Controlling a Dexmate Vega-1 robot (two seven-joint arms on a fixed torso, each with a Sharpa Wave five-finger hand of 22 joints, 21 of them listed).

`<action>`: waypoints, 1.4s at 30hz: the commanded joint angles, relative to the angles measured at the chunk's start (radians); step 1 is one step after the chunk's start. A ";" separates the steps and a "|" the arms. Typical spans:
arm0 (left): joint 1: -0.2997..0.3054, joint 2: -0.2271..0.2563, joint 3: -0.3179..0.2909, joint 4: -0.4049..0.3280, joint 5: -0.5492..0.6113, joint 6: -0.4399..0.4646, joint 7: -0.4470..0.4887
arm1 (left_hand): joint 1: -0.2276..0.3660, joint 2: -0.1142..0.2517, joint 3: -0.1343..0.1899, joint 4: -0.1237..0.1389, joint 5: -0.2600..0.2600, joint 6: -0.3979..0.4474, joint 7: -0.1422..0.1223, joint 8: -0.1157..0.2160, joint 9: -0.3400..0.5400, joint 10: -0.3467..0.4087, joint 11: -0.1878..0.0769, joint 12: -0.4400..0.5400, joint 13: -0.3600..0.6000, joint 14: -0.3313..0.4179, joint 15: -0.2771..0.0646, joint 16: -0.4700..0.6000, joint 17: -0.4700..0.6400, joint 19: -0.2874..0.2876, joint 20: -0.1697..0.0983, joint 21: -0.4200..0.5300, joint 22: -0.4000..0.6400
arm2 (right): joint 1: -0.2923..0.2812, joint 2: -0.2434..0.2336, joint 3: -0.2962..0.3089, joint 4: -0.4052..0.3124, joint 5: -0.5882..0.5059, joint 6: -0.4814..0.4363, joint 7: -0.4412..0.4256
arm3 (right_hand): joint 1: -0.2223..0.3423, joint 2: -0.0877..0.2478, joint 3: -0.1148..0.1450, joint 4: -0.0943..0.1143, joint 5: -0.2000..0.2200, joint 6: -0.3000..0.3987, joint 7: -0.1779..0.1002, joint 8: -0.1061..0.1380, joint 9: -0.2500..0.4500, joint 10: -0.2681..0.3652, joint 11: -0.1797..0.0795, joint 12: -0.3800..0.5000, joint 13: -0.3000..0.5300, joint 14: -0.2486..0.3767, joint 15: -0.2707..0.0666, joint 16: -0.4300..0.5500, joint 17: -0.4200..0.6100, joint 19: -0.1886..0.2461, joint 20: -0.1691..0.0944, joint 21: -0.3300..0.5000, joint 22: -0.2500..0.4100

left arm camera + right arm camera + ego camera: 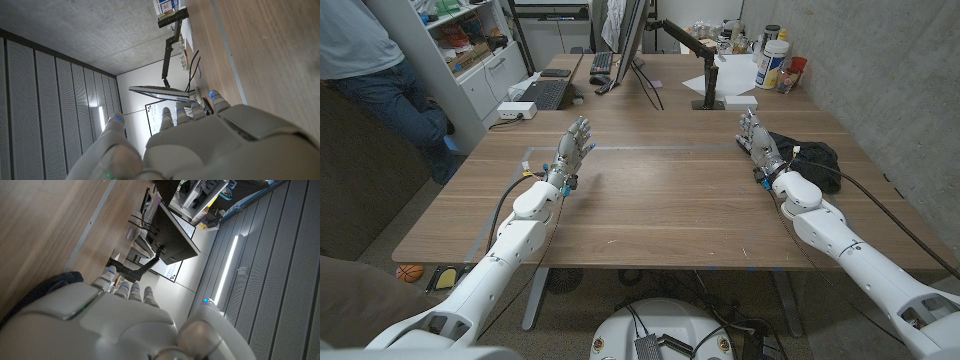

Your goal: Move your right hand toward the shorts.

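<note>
The robot's right hand (756, 138) stood upright with fingers apart and holding nothing, just beside a dark pair of shorts (808, 156) bunched at the right side of the wooden surface (660, 190). The approach looked close to done; judging by the frame, only a short move rightward and down was needed to bring the hand against the cloth. Far across the surface, the left hand (572, 152) was likewise spread and empty.

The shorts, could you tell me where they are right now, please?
In the head view the dark shorts lie bunched on the table's right side near its edge, right beside the right hand.
</note>
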 commanded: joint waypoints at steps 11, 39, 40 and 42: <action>0.005 0.002 -0.002 -0.012 0.009 0.004 -0.002 | 0.009 0.000 0.000 -0.006 0.005 0.006 -0.008 0.005 0.001 -0.009 0.000 0.005 0.003 -0.012 0.003 0.004 0.005 -0.007 0.007 0.006 0.004 | 0.000 -0.096 -0.014 -0.075 -0.188 -0.052 -0.117 | 0.012 0.003 0.001 -0.004 0.006 -0.012 0.004 0.001 0.005 -0.031 -0.006 -0.007 0.002 -0.055 -0.002 -0.005 0.002 -0.025 -0.023 -0.004 0.003; 0.016 0.008 -0.001 -0.022 0.009 0.002 -0.005 | 0.007 0.006 -0.004 -0.015 0.004 0.003 -0.007 0.002 0.002 -0.012 0.003 0.006 0.003 -0.020 0.004 0.006 0.006 -0.015 0.005 0.008 0.005 | -0.038 -0.183 -0.028 -0.211 -0.394 -0.186 -0.256 | 0.025 0.014 0.004 -0.011 0.007 -0.015 0.000 0.002 0.005 -0.065 -0.018 -0.008 0.003 -0.090 -0.009 -0.007 0.002 -0.052 -0.020 -0.005 0.003; 0.016 0.008 -0.001 -0.022 0.009 0.002 -0.005 | 0.007 0.006 -0.004 -0.015 0.004 0.003 -0.008 0.002 0.002 -0.012 0.003 0.006 0.003 -0.020 0.004 0.006 0.006 -0.015 0.005 0.008 0.005 | -0.038 -0.183 -0.028 -0.212 -0.396 -0.190 -0.258 | 0.025 0.015 0.004 -0.011 0.007 -0.015 -0.001 0.002 0.005 -0.064 -0.018 -0.008 0.003 -0.091 -0.010 -0.007 0.001 -0.053 -0.021 -0.004 0.003; 0.016 0.009 -0.001 -0.024 0.010 0.001 -0.004 | 0.007 0.006 -0.004 -0.016 0.004 0.003 -0.008 0.002 0.002 -0.012 0.002 0.006 0.003 -0.020 0.004 0.006 0.006 -0.015 0.005 0.008 0.005 | -0.042 -0.192 -0.029 -0.223 -0.413 -0.207 -0.267 | 0.026 0.015 0.005 -0.012 0.006 -0.016 -0.002 0.002 0.005 -0.064 -0.019 -0.008 0.003 -0.092 -0.011 -0.007 0.001 -0.053 -0.021 -0.004 0.003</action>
